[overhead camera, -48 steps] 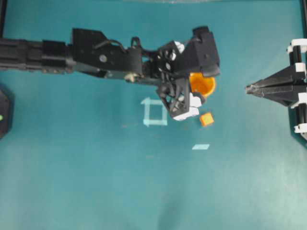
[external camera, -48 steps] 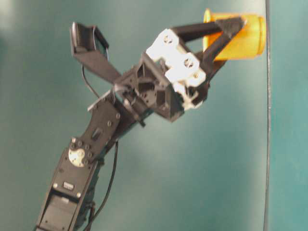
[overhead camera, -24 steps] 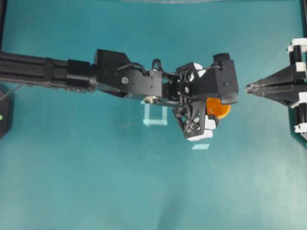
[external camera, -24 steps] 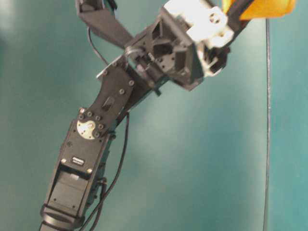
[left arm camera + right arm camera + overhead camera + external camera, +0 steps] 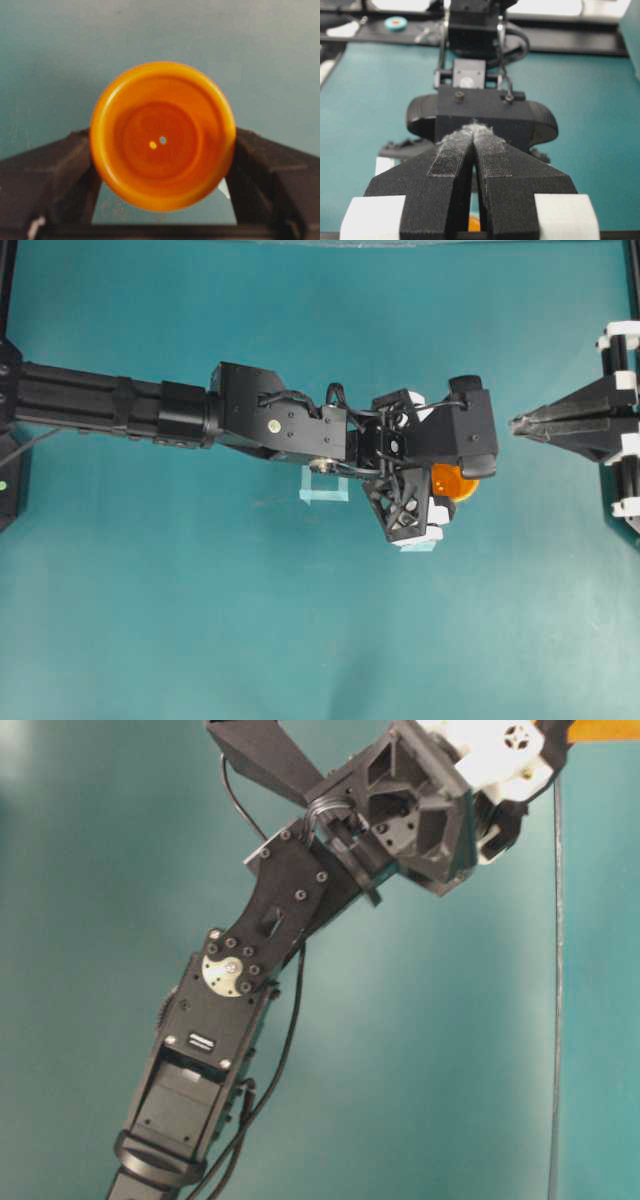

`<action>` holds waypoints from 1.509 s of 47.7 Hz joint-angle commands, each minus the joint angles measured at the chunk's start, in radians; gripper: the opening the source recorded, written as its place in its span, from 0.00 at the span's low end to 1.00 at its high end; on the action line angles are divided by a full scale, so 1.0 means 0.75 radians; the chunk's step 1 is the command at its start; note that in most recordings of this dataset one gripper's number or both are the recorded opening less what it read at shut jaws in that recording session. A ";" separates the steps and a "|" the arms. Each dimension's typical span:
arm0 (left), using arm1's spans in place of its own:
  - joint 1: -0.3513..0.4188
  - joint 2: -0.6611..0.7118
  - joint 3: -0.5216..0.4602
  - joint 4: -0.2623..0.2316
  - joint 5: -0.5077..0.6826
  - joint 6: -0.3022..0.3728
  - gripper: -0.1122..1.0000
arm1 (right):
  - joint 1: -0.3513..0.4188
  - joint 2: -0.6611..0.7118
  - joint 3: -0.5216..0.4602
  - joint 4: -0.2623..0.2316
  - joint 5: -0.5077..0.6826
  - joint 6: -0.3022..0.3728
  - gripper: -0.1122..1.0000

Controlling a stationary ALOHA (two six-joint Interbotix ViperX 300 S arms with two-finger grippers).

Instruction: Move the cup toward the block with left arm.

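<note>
Filling the left wrist view, the cup (image 5: 162, 135) faces the camera mouth-first, its round orange rim caught between the two dark fingers (image 5: 47, 175) of the left hand (image 5: 447, 502), which pinch its sides. Beyond it lies only the teal tabletop (image 5: 160, 35).

From overhead, the left arm (image 5: 120, 410) stretches in from the left edge, and its hand sits right of center with just a slice of the cup showing beneath the black wrist camera housing. A pale blue tape square (image 5: 322, 490) peeks out from under the arm, and a corner of a pale tape strip (image 5: 420, 546) shows just below the hand. The block is not visible in any view.

Farther right, the right hand (image 5: 516, 424) points leftward with its fingers pressed together, well apart from the cup. Its own wrist view shows the same closed tips (image 5: 472, 150).
</note>
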 commanded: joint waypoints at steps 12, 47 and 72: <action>0.012 -0.016 0.008 -0.002 -0.033 0.004 0.72 | 0.002 0.002 -0.041 -0.002 -0.012 -0.002 0.10; 0.018 -0.010 0.025 -0.002 -0.053 0.000 0.72 | 0.002 0.004 -0.039 -0.002 -0.014 0.000 0.10; 0.018 -0.010 0.025 -0.002 -0.053 -0.006 0.72 | 0.002 0.008 -0.039 -0.002 -0.014 0.000 0.10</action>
